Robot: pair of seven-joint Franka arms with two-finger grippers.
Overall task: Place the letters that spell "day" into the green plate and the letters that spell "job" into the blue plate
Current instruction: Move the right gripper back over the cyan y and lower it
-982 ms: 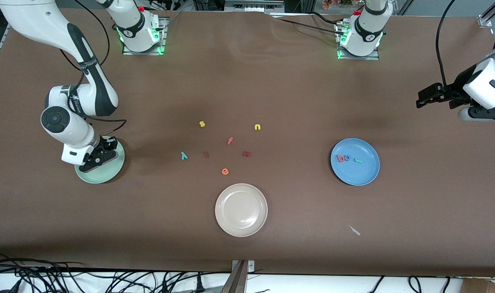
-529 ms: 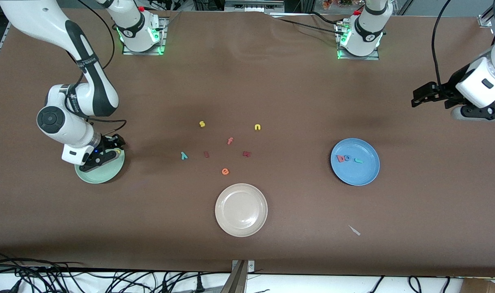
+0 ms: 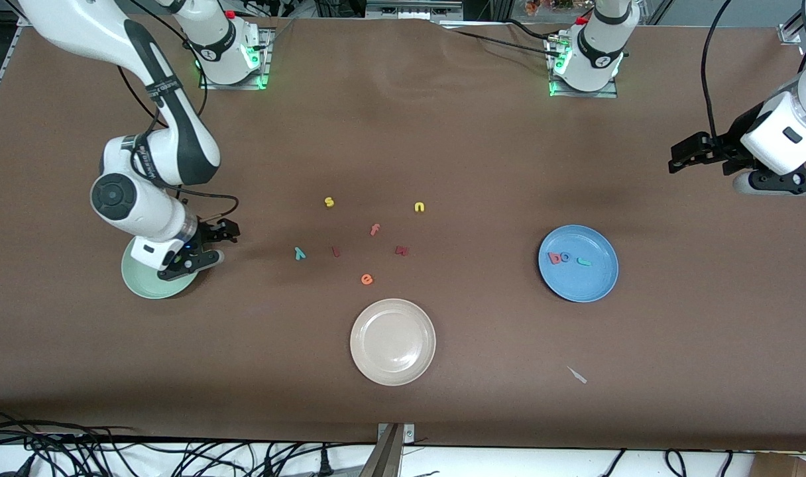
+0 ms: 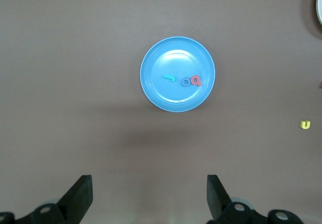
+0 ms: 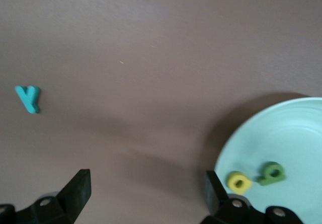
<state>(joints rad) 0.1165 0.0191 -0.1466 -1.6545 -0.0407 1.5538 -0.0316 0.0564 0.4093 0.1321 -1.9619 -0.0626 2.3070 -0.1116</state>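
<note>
Over the rim of the green plate (image 3: pixel 141 283), at my right arm's end of the table, my right gripper (image 3: pixel 207 248) hangs with its fingers spread and nothing between them. In the plate lie the yellow round-bowled letter (image 5: pixel 239 182) and the green stemmed letter (image 5: pixel 272 173), just beside each other near the rim. The teal "y" (image 3: pixel 299 252) lies on the bare table, well apart from the plate, toward the middle of the table.

My left gripper (image 3: pixel 683 156) waits in the air over my left arm's end of the table, fingers spread and empty. The blue plate (image 3: pixel 596 285) sits nearer the front camera than that gripper. In it lie the pinkish-red "b" (image 3: pixel 555 258), the blue "o" (image 3: pixel 566 257) and the teal "j" (image 3: pixel 584 262) in a row, the "b" and "o" touching.

In the middle of the table lie the yellow "s" (image 3: pixel 329 202), yellow "n" (image 3: pixel 419 207), salmon "f" (image 3: pixel 374 230) and orange "e" (image 3: pixel 367 279). The cream-white plate (image 3: pixel 393 371) sits nearer the camera than those letters.
</note>
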